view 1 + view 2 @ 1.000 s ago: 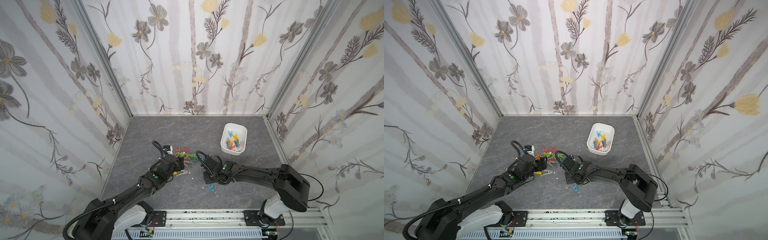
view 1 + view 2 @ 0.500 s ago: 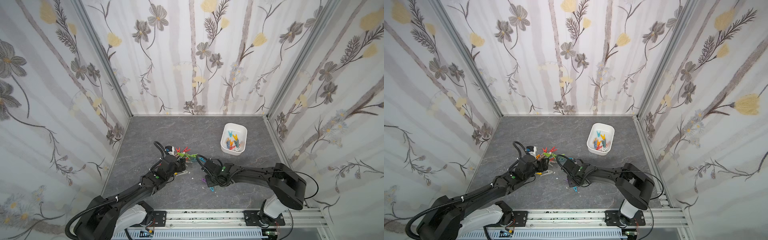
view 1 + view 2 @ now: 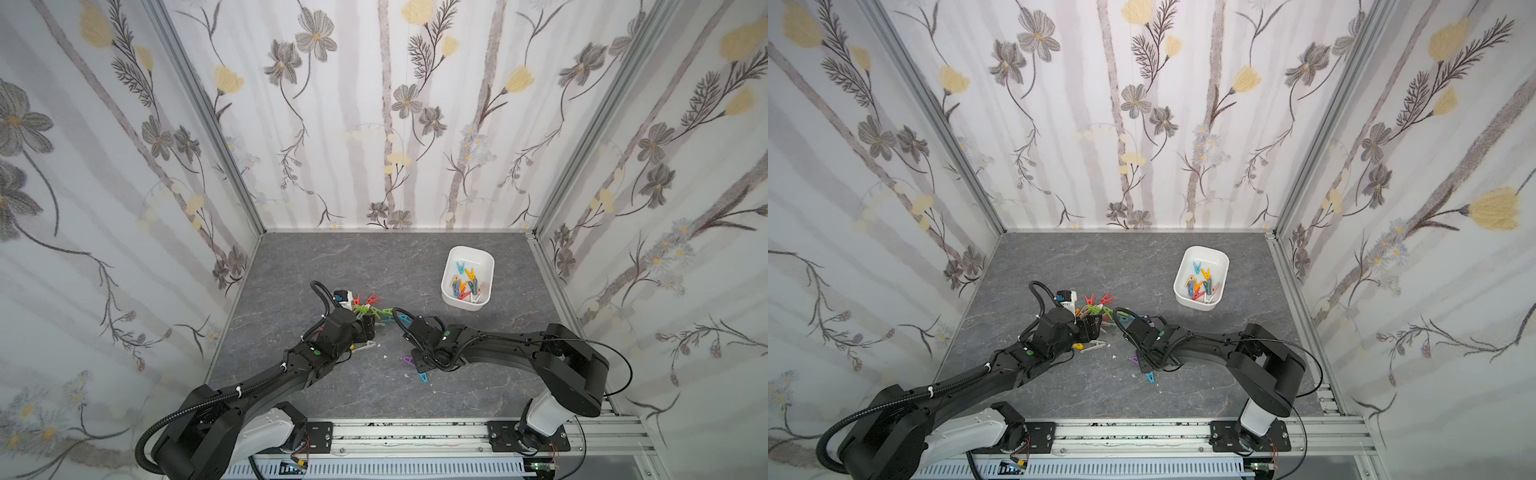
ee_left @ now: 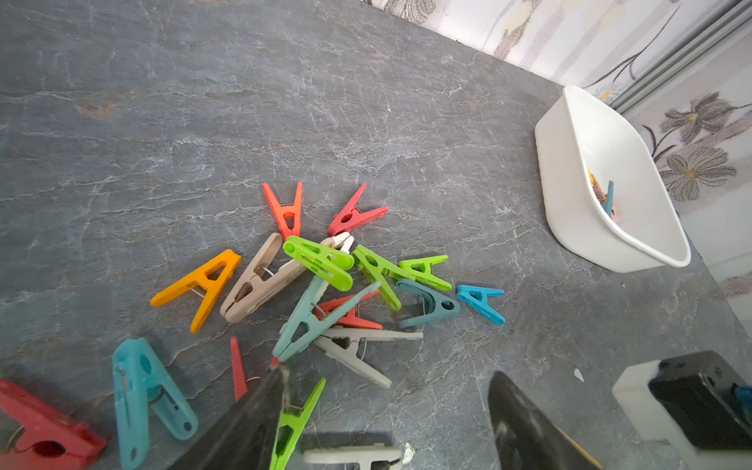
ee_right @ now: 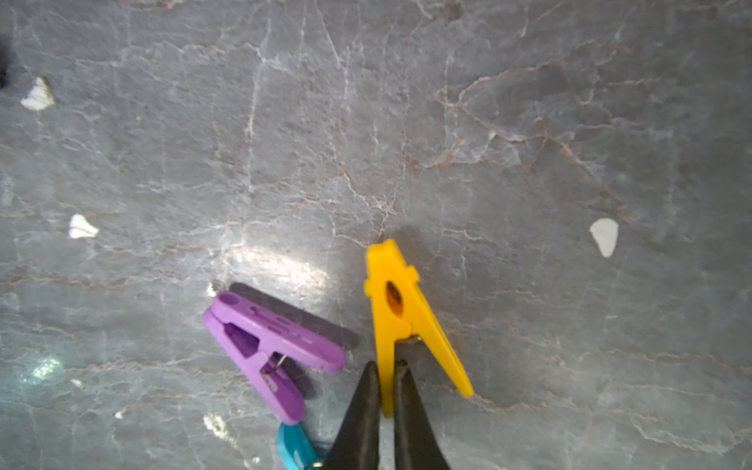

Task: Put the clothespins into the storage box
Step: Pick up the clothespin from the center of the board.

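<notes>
One leg of yellow clothespin (image 5: 382, 325) is being pinched by right gripper (image 5: 386, 366), left gripper (image 4: 386, 372) hovering spread over loose clothespins (image 4: 317, 264).

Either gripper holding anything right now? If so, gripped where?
Right gripper is shut on the yellow clothespin, pinching the end of one handle leg; the other leg splays free. Left gripper is open over the loose clothespins, holding nothing.

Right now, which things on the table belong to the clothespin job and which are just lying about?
Job: storage box; clothespins already in it; loose heap of clothespins; purple clothespin; yellow clothespin in the right jaws.
Lying about: small white specks on the table.
</notes>
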`<state>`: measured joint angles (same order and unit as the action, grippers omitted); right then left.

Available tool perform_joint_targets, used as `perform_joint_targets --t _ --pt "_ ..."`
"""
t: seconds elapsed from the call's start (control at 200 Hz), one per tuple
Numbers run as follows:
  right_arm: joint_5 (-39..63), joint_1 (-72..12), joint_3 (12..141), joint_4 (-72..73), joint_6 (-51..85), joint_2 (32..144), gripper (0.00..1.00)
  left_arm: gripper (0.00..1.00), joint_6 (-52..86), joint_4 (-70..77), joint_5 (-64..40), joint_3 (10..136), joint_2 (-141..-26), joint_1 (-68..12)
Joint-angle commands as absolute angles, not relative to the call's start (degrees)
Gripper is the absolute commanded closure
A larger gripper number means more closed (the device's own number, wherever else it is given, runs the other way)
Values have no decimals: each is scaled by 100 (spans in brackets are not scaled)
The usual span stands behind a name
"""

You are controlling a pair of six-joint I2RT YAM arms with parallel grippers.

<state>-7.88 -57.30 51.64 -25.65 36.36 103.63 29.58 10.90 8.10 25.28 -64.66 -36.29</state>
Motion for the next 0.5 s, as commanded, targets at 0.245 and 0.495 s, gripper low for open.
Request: perform_joint_targets --t 0.245,0.495 --pt "-903 -5310 5447 -2733 3569 9425 97 21 2381 1411 973 2720 -6341 -3786" --pt "-712 -3102 5621 -1968 3166 8803 96 20 1491 2339 1277 3230 -7367 -5064"
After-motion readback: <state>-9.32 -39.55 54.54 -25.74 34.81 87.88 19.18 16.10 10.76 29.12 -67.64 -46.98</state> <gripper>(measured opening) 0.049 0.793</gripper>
